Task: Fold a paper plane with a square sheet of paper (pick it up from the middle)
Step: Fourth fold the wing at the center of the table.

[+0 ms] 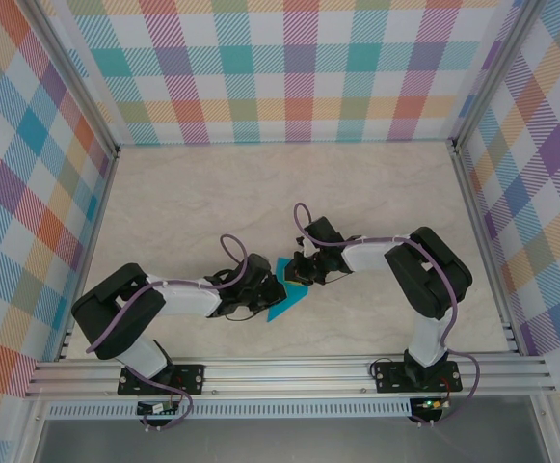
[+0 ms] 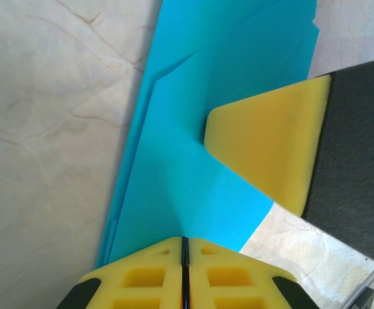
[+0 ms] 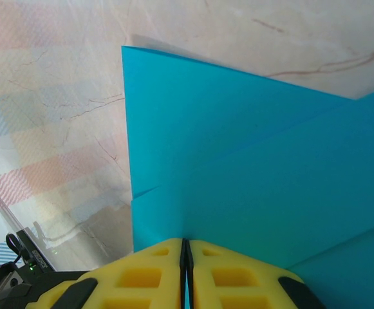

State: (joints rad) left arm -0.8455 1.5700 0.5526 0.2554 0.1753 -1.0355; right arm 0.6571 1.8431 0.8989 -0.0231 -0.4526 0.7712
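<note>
Paper plane on table under left tool and right tool

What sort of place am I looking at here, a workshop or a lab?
Probably a robot lab test booth: a left arm and right arm bolted to an aluminium rail, a marble-look table fenced by checked walls, and blue paper between them.

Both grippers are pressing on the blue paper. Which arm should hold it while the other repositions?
Right, probably: the right gripper is still on the paper plane, keeping it in place. The left gripper only slides over the paper, easier to lift away.
</note>
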